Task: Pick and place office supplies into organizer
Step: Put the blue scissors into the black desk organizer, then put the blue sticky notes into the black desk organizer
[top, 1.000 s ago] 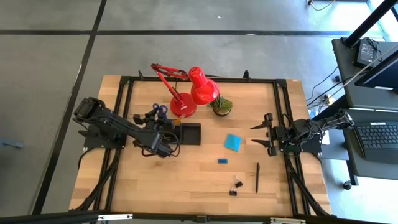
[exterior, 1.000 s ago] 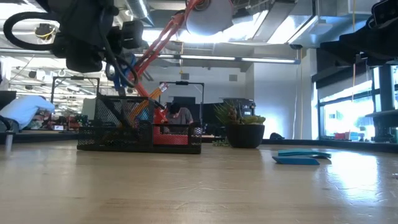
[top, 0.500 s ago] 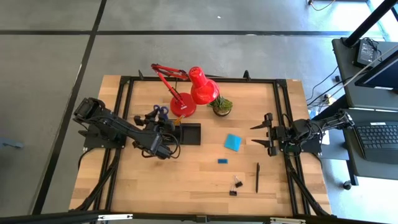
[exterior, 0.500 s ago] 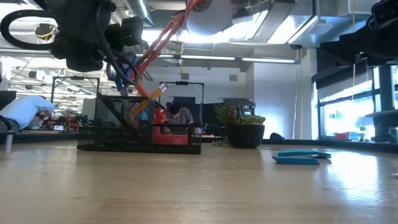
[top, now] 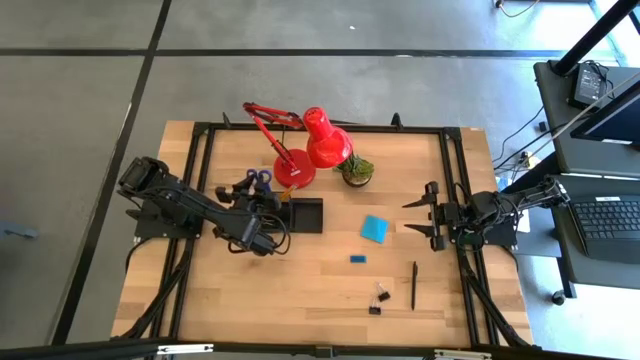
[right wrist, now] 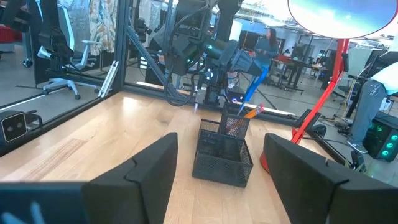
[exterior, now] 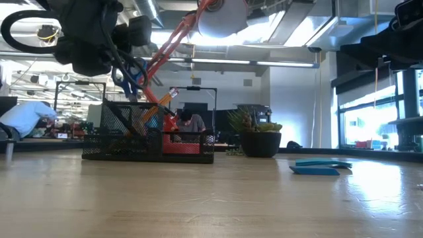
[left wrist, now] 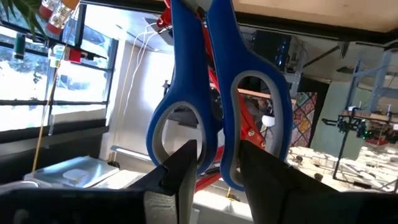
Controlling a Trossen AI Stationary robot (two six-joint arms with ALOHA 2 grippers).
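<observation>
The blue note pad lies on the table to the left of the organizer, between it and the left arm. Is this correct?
Not quite. In the high view the blue note pad lies on the table to the right of the organizer, between it and the right gripper, not toward the left arm.

Light wooden table (top: pixel 250 290) edged by black rails, black mesh organizer (top: pixel 303 214) at centre, red lamp base (top: pixel 294 171) at 11 o'clock, potted plant (top: pixel 356 170) at 12, blue note pad (top: pixel 375 228) at 3, blue eraser (top: pixel 358 259), black pen (top: pixel 414 284) and binder clips (top: pixel 379 298) at 5.
</observation>
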